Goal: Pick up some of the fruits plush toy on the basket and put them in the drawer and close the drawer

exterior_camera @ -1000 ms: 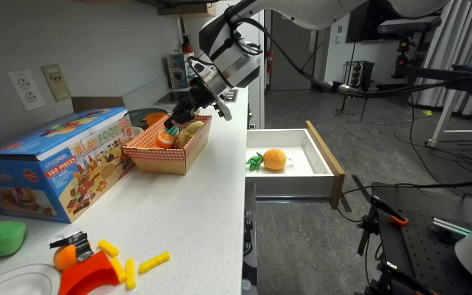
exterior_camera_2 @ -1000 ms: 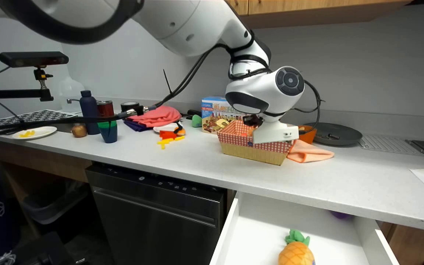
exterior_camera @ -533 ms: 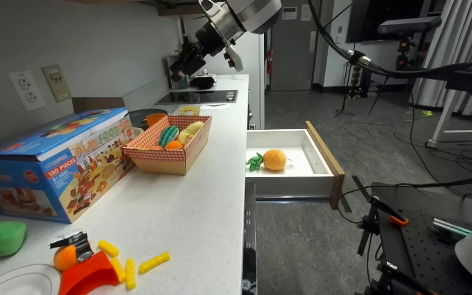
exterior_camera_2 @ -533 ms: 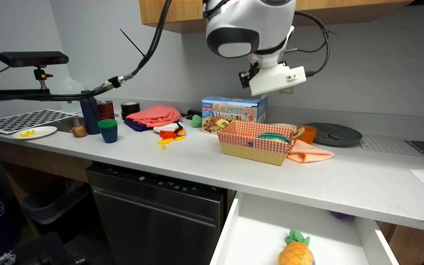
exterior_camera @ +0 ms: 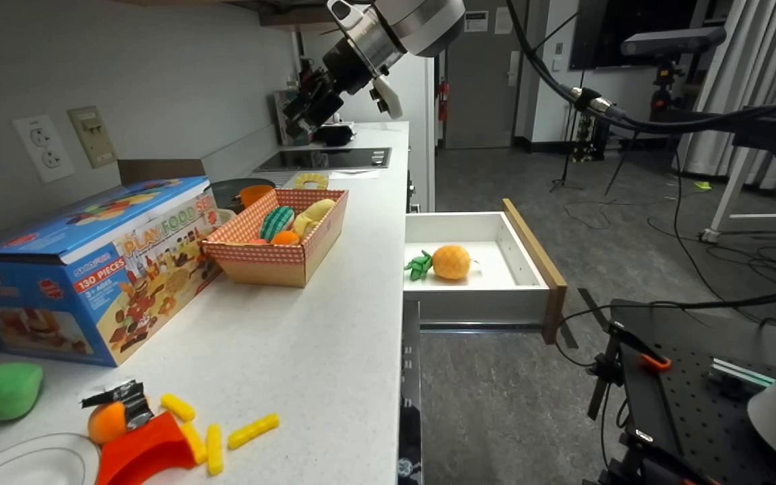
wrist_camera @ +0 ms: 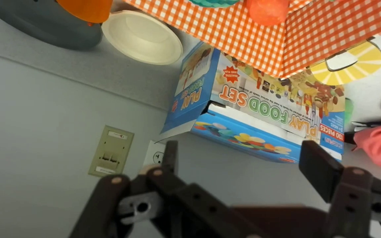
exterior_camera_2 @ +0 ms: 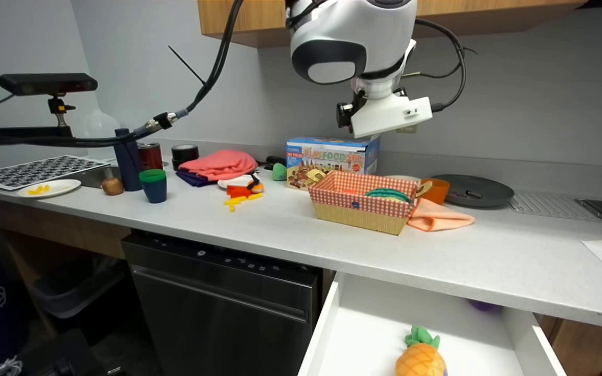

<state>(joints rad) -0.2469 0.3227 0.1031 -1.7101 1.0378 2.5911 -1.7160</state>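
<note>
Clearly, jaws spread apart, low in the wrist view; in an exterior view, plush fruits (exterior_camera: 277, 221) in the basket (exterior_camera: 263, 272), left of centre; plush pineapple (exterior_camera: 452, 263) in the pulled-out drawer (exterior_camera: 482, 308), centre right.

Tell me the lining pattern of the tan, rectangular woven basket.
The basket lining is red-orange and white check, clearest in the wrist view.

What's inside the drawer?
A plush pineapple and, further back, something purple I can't identify. The counter covers part of it and the rear of the drawer.
</note>
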